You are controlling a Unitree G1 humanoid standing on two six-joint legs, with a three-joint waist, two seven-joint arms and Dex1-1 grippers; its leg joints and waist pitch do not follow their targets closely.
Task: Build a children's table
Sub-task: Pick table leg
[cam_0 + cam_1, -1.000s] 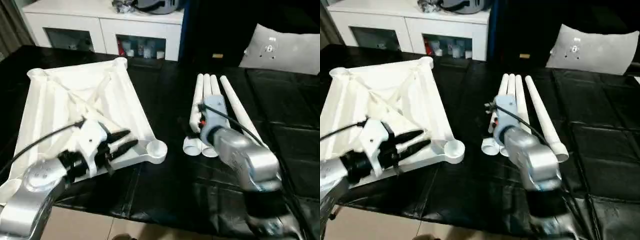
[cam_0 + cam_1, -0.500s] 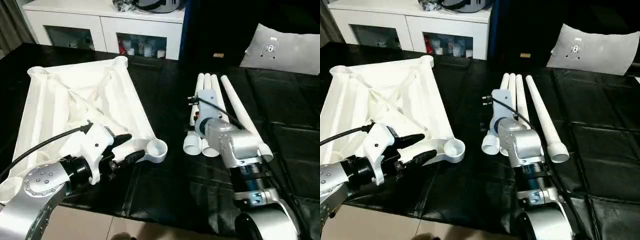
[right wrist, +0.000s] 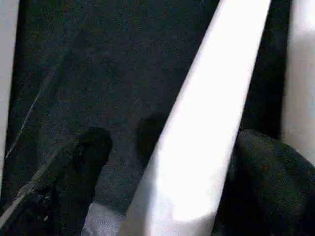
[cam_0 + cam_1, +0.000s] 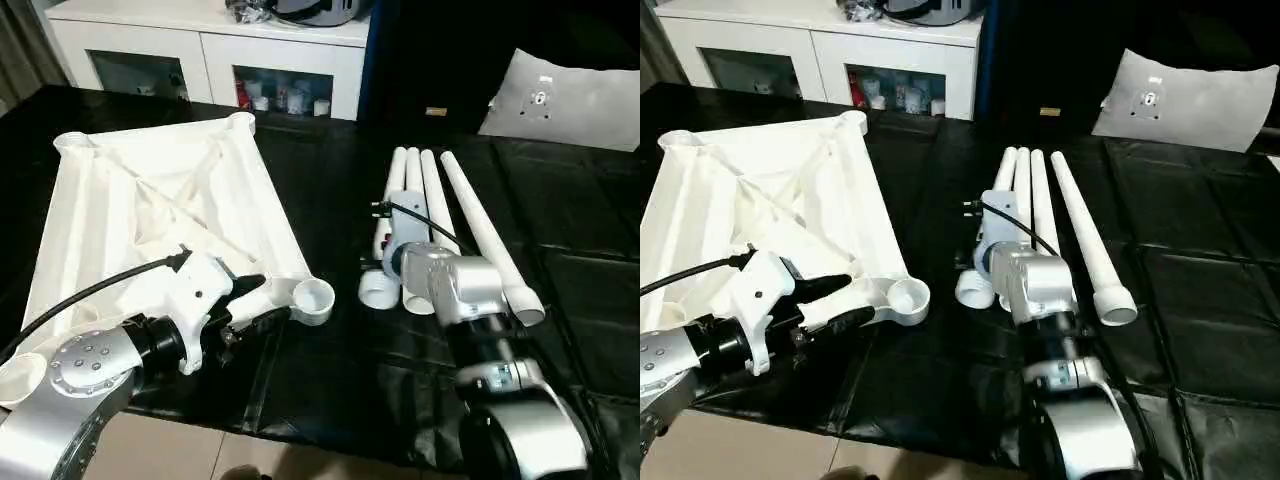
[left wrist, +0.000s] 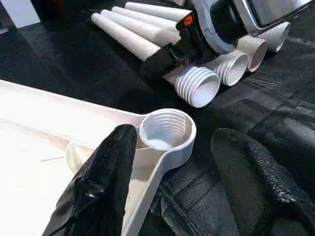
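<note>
One tabletop [image 4: 150, 200], four legs [image 4: 1072, 225] (both grippers [image 5: 172, 167] [image 3: 162, 162] spread, one leg between the right's).

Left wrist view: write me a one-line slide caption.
Open left gripper straddles the upturned table top's threaded corner socket, while the right gripper reaches over a threaded leg.

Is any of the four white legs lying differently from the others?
Yes. Three legs lie side by side, but the fourth leg is splayed off at an angle, its socket end toward the robot's right.
</note>
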